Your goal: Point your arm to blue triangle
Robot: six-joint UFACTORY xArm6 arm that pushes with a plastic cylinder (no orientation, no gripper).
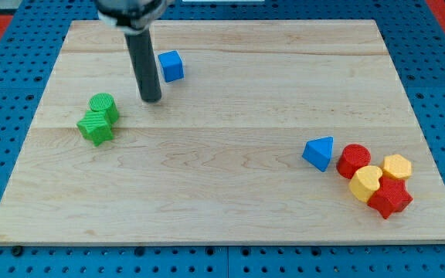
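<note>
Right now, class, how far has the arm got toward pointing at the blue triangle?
Nothing looks done yet. My tip sits at the view's upper left, just left of and below the blue cube, above the green blocks. Left: crossing the board to the blue triangle at the view's lower right, beside the red and yellow cluster.

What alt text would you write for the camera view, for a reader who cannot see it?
My tip rests at the board's upper left beside a blue cube, far from the blue triangle at lower right. Two green blocks lie left; red and yellow blocks cluster beside the triangle.
</note>
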